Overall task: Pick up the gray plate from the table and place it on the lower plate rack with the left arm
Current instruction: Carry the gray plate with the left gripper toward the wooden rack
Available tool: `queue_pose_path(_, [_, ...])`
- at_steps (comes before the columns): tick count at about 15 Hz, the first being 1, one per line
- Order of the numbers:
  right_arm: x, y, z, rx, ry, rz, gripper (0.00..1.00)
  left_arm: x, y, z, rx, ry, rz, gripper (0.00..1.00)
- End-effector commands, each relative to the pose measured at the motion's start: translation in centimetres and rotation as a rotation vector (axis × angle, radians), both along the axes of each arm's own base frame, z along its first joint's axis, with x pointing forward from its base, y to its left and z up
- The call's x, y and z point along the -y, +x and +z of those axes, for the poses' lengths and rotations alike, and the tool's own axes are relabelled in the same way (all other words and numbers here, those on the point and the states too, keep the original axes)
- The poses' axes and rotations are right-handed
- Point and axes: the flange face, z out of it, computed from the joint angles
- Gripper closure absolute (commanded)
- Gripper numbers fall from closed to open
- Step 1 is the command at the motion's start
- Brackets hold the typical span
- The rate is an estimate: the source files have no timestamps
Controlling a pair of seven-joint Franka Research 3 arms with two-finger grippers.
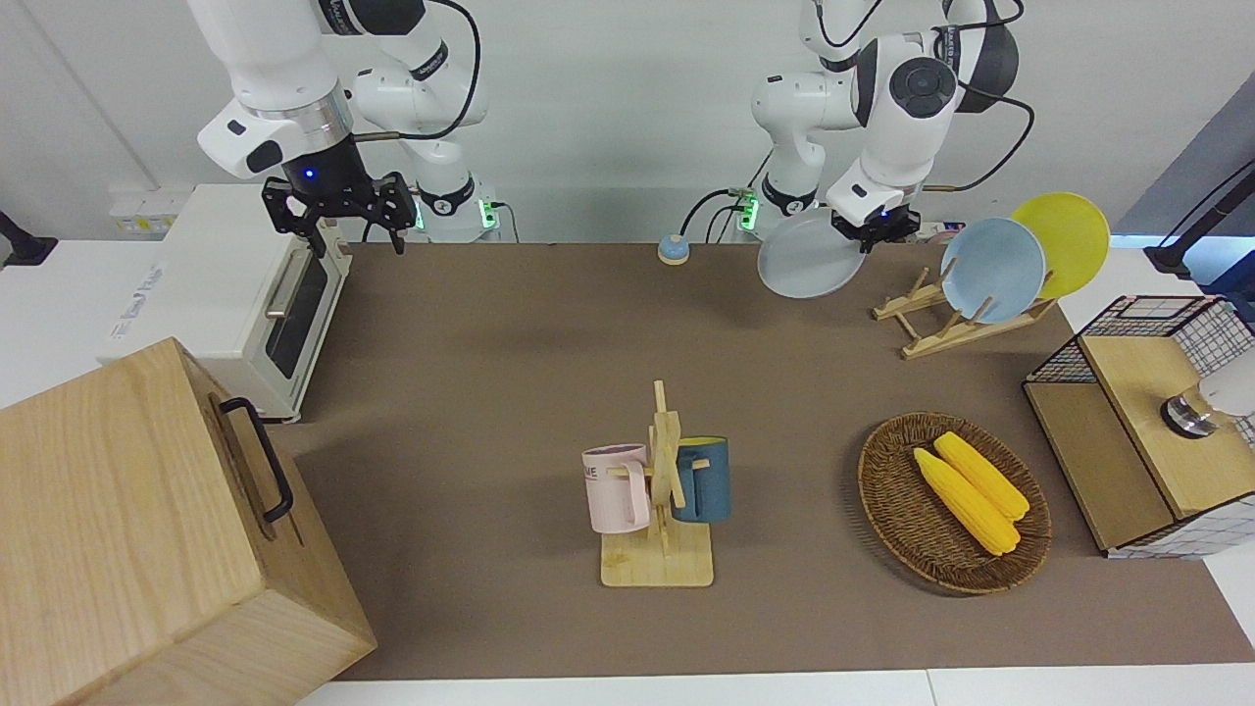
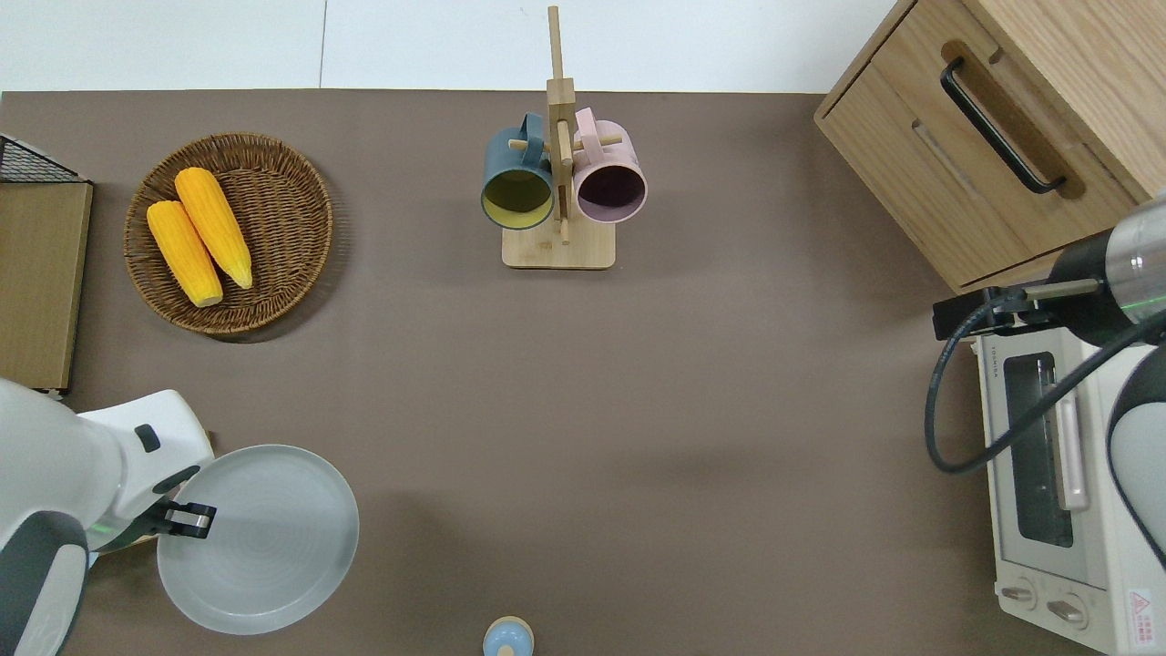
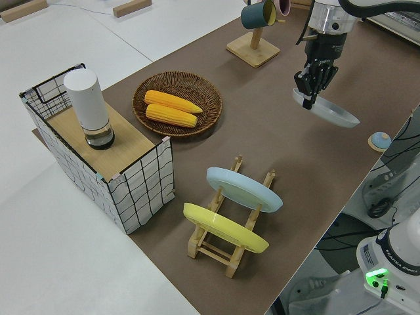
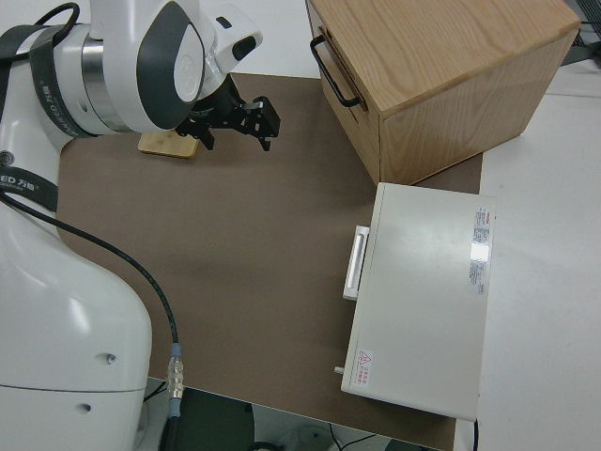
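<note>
Item: round, plain pale gray plate with a shallow raised rim. Held clear of the large brown-topped counter with white edges; upper right of the front view, lower left corner of the overhead view. Tilted in the front and left side views.

Holder: black two-finger left pincer on the white jointed left arm, clamped on the plate's rim at the edge toward the left arm's end of the counter; one finger lies across the rim in the overhead view.

Rack: small light-wood slanted plate rack of two rails with upright pegs, right of the plate in the front view, apart from it. Carries a round light blue plate and a round yellow plate, both leaning; the pegs lowest on the slant stand bare.

Right arm: parked; right pincer with fingers apart, holding nothing.

Also on the counter: round brown wicker basket with two yellow corn cobs, lower right of the front view; light-wood mug stand bearing a pink mug and a dark blue mug, centre.
</note>
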Motion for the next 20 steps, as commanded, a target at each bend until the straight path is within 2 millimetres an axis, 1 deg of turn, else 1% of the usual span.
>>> queue_pose_path(1, [0.2,0.1,0.3,-0.004,-0.001,-0.016,0.017,-2.2,-0.1,1.5,0.013,0.098,0.03,1.0])
queue_pose_path(4, [0.2,0.1,0.3,-0.004,-0.001,-0.016,0.017,-2.9,-0.3,1.7,0.015,0.178,0.069,1.0])
queue_pose_path(7, [0.2,0.1,0.3,-0.004,-0.001,-0.016,0.017,-2.9,-0.8,1.8,0.031,0.315,0.143,1.0])
queue_pose_path(10, [0.2,0.1,0.3,-0.004,-0.001,-0.016,0.017,-3.1,-0.9,2.0,0.044,0.371,0.184,1.0])
queue_pose_path(12, [0.2,0.1,0.3,-0.005,-0.002,-0.015,0.017,-3.7,-1.1,2.1,0.054,0.446,0.226,1.0])
queue_pose_path(14, [0.1,0.1,0.3,-0.005,-0.002,-0.014,0.017,-4.0,-1.0,2.1,0.078,0.484,0.264,1.0])
queue_pose_path(20, [0.2,0.1,0.3,-0.004,-0.001,-0.016,0.017,-4.6,-0.8,1.1,0.118,0.577,0.323,1.0])
